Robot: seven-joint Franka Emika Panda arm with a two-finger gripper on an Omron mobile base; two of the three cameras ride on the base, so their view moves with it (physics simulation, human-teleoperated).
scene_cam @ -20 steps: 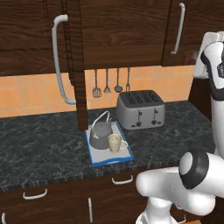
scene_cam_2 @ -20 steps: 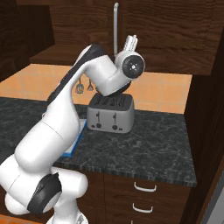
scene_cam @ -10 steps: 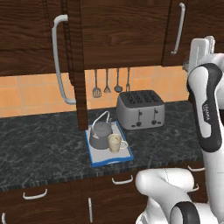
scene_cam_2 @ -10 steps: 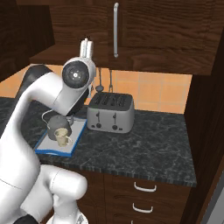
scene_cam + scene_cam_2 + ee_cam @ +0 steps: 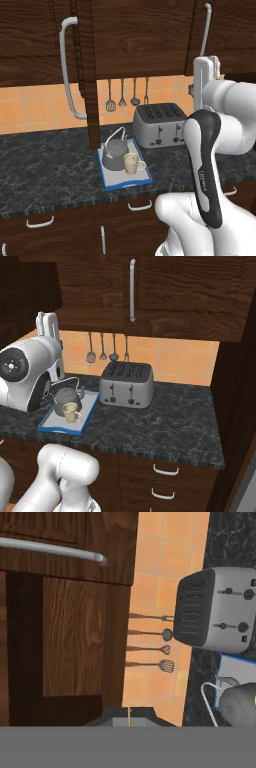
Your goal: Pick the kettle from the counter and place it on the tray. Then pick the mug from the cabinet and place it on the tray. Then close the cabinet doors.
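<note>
A: What are the jaws doing?

B: The jaws (image 5: 129, 711) are pressed fully together with nothing between them. The hand is raised beside the toaster (image 5: 160, 124), rolled sideways, and faces the wood of the wall cupboard. I'd judge they are shut so as to push with, not to grip.

A: Push what?

B: The cupboard door (image 5: 84, 75). Above and to the left of the toaster, one door stands swung out edge-on, its long pale bar handle (image 5: 66, 70) sticking forward. The door above the toaster (image 5: 225, 30) looks shut flat.

A: And the kettle and mug?

B: Both are on the tray (image 5: 112, 180), which lies on the bench (image 5: 45, 170) just left of the toaster. The kettle (image 5: 114, 155) sits toward the back with its wire handle arched up, and the mug (image 5: 131, 163) is right beside its front; I can't tell whether they touch. Seen from the right, the kettle (image 5: 67, 397) and mug (image 5: 71, 412) sit the same way inside the blue rim (image 5: 60, 428).

A: So what's left?

B: From how things lie, only closing the one door. The open one hangs over the tray, so it should swing without reaching the kettle.
</note>
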